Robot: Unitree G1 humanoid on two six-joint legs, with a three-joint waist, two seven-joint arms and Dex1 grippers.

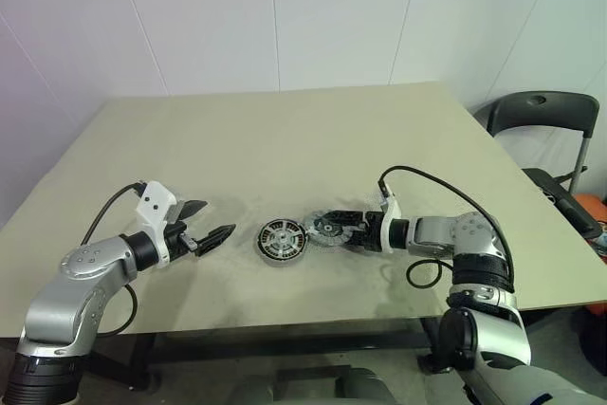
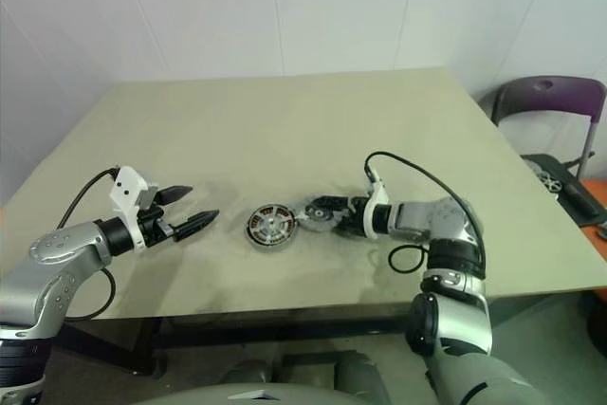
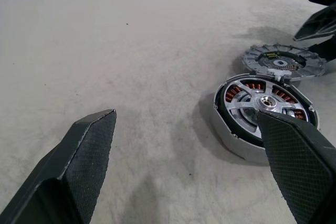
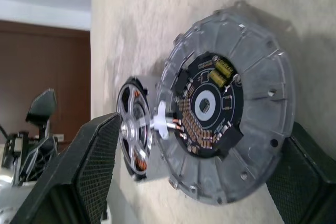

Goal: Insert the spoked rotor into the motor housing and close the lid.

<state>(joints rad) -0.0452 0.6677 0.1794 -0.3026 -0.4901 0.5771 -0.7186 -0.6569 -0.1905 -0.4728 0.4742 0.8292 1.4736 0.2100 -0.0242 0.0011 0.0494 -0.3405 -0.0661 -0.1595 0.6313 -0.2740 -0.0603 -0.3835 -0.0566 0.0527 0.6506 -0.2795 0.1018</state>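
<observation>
The motor housing (image 1: pixel 282 239) lies on the table near its front edge. The spoked rotor (image 3: pixel 242 104) sits inside it, with copper windings showing through the gaps. The lid (image 4: pixel 226 114), a grey notched cap, lies just right of the housing with its circuit board facing up. My right gripper (image 1: pixel 334 230) is open and turned on its side. One finger rests low at the lid's near edge and the other hangs in the air above it. Left of the housing and clear of it, my left gripper (image 1: pixel 216 218) is wide open and holds nothing.
The beige table (image 1: pixel 285 139) stretches back to a white wall. A dark chair (image 1: pixel 545 116) stands off the table's right side. A black cable (image 1: pixel 446 187) loops over my right forearm.
</observation>
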